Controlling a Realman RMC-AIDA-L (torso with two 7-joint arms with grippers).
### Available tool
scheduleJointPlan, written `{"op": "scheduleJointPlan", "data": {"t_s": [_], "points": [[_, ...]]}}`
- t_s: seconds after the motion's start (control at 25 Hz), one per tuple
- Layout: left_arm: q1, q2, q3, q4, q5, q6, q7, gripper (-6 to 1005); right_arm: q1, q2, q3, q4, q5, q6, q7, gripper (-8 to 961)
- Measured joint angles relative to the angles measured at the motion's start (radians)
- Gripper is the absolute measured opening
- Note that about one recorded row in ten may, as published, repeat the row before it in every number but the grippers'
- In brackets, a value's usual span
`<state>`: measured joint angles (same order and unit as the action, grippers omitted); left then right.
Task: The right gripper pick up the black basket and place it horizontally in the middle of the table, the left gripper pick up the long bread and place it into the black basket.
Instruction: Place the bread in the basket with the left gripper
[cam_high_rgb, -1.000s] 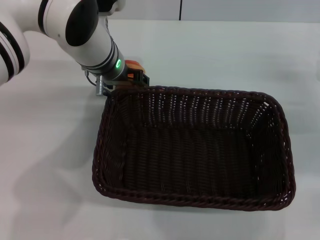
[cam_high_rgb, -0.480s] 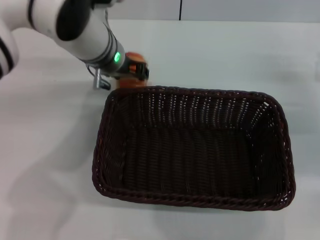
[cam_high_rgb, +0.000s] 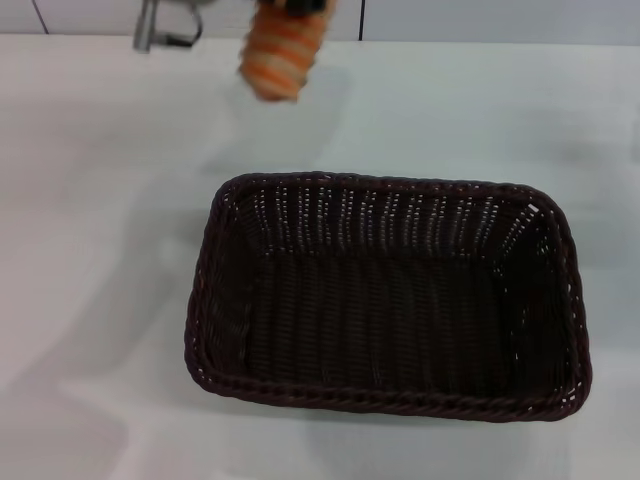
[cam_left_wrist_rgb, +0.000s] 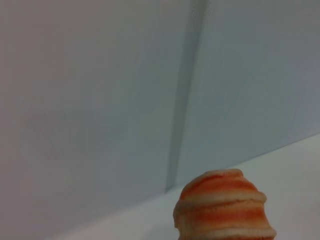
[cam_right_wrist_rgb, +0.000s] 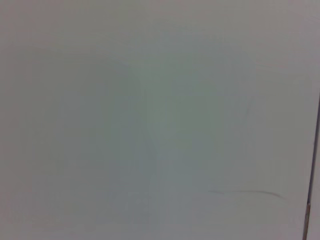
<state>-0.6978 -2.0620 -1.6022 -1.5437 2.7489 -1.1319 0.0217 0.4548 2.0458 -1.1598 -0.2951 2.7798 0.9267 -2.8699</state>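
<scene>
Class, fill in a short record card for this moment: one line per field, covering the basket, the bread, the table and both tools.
basket: dark woven basket, empty, standing on the table, long side across the head view
bread: striped orange and cream bread, hanging in the air beyond the basket's far left corner, not yet inside
table: white table
left tool: left tool at the top edge of the head view, holding the bread from above
right tool: not in view

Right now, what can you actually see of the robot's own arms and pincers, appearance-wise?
Very little. Of the left pincer only black tips show at the head view's upper edge, just above the long bread. Beside them is a thin grey metal bracket, bent into a loop. No casing, light or cable shows. The right arm is out of view.
</scene>
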Motion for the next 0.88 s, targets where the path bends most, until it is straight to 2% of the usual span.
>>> {"op": "scheduleJointPlan", "data": {"t_s": [0.16, 0.2, 0.24, 0.32, 0.6, 0.8, 0.88], "points": [[0.018, -0.003, 0.044, -0.198, -0.060, -0.184, 0.053, 523, 0.006, -0.003, 0.001, 0.000, 0.001, -0.003, -0.002, 201], [0.018, -0.003, 0.044, -0.198, -0.060, -0.184, 0.053, 514, 0.008, -0.003, 0.001, -0.001, 0.002, -0.003, -0.002, 201], [0.030, -0.004, 0.090, -0.252, -0.082, -0.257, 0.052, 506, 0.010, -0.004, 0.002, -0.001, 0.002, -0.003, -0.002, 201], [0.042, -0.004, 0.120, -0.268, -0.102, -0.288, 0.049, 489, 0.015, -0.006, 0.002, -0.001, 0.002, -0.003, -0.002, 201], [0.170, -0.007, 0.247, -0.322, -0.176, -0.298, 0.046, 432, 0.038, -0.016, 0.003, 0.000, 0.001, -0.021, -0.003, 202], [0.213, -0.006, 0.286, -0.318, -0.210, -0.280, 0.048, 397, 0.049, -0.023, -0.005, -0.001, 0.000, -0.031, -0.003, 202], [0.220, -0.006, 0.295, -0.318, -0.212, -0.273, 0.047, 459, 0.053, -0.024, -0.007, -0.001, 0.000, -0.031, -0.003, 202]]}}
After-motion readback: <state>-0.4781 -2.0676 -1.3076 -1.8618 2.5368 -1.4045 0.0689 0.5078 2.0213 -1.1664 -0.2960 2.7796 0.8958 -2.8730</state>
